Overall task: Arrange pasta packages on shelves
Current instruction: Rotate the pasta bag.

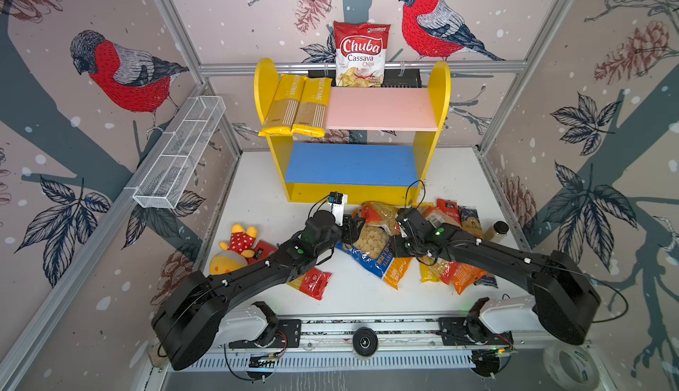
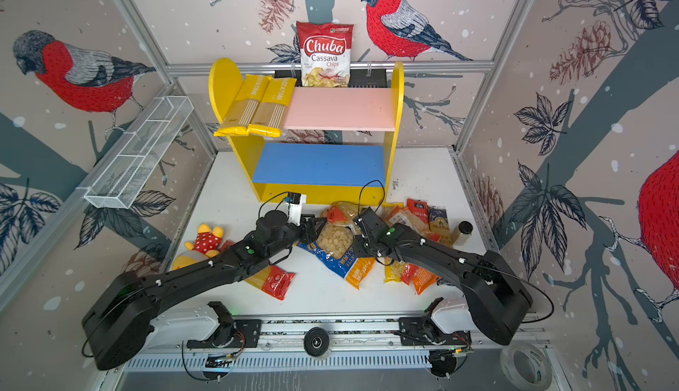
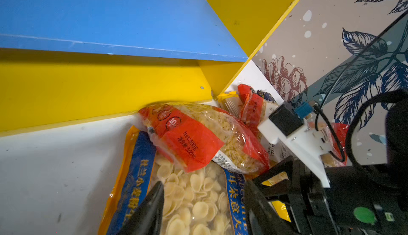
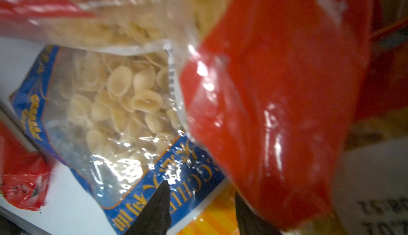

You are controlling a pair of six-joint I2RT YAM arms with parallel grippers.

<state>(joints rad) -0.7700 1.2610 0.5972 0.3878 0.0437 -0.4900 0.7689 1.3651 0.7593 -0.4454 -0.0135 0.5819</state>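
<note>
In the left wrist view, the left gripper's [image 3: 204,203] two dark fingers [image 3: 150,209] run off the picture's edge, so their bases are unseen. The blue bag of shell pasta [image 3: 194,205] between the fingers is cut off by the same edge. Beyond the fingertips, a red bag of small pasta [image 3: 198,134] covers that blue bag's far end.

In the right wrist view, the right gripper [image 4: 201,203] shows only two dark fingertips [image 4: 159,205] at the edge. A blurred red bag [image 4: 276,94] fills the frame just past one fingertip, hiding what lies behind it. Its print is unreadable.

In both top views, both grippers' fingers show beyond the arms' wrists, and the packs behind the right arm [image 1: 477,253] are partly covered.
</note>
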